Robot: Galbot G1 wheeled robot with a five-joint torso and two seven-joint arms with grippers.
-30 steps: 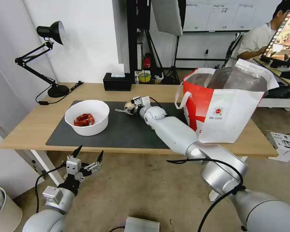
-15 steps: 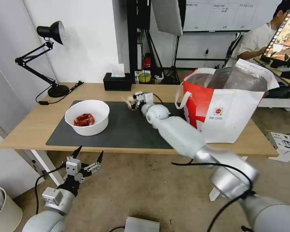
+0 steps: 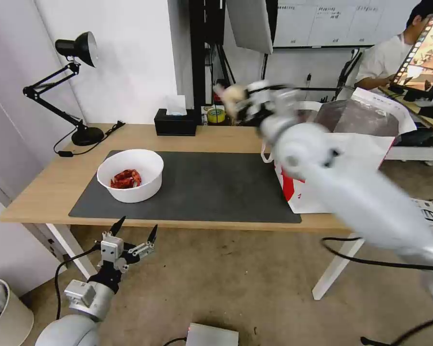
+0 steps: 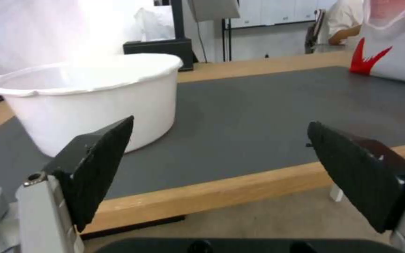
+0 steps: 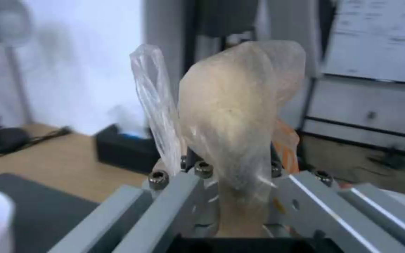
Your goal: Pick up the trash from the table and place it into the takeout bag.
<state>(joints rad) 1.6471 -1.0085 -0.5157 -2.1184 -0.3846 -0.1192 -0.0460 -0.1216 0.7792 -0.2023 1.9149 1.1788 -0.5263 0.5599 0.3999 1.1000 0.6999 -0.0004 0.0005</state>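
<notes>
Carrying the beige plastic-wrapped ball [image 3: 229, 94] aloft, right gripper [image 3: 245, 103] clamped on it, just beside the takeout bag [image 3: 341, 158] rim. Transport step; next calls for centring over the bag mouth, then release. White bowl [image 3: 130, 174] waits on the desk [image 3: 43, 187], far side from the bag. Left gripper [image 3: 132, 235] hangs apart below the desk edge.

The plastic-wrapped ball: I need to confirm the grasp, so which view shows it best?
The right wrist view: the beige plastic-wrapped ball sits close up, clamped in the right gripper. The head view shows it small and blurred, raised beside the takeout bag. The left wrist view adds nothing.
</notes>
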